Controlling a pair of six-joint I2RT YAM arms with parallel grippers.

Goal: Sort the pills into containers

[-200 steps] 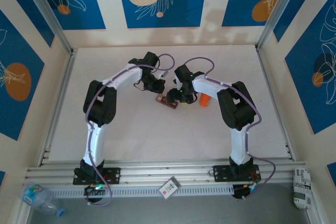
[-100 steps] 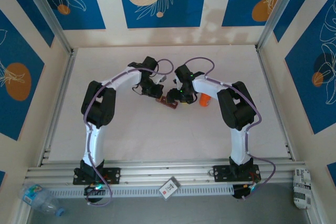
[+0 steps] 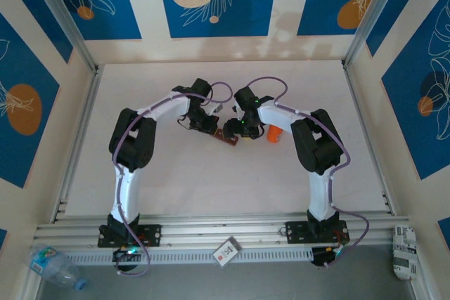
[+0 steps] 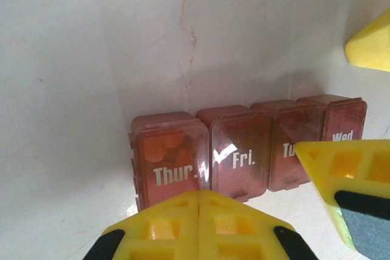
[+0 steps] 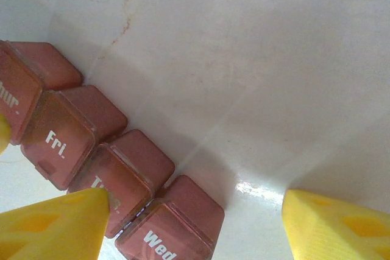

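The containers are a reddish-brown strip of four lidded compartments marked Thur., Fri., Tu. and Wed., lying mid-table. All lids are down. Orange rounded pills show through the Thur. lid. My left gripper is shut with nothing in it, its tip at the near edge between Thur. and Fri.; whether it touches is unclear. My right gripper is open and straddles the Wed. end. One of its fingers overlaps the Tu. lid and the other stands well off the strip.
A small orange bottle lies just right of the right gripper. The white table is walled by aluminium rails on the left and right. The two wrists crowd together over the strip.
The left wrist has shifted a little toward me and closer to the strip. The right arm and the strip have stayed put.
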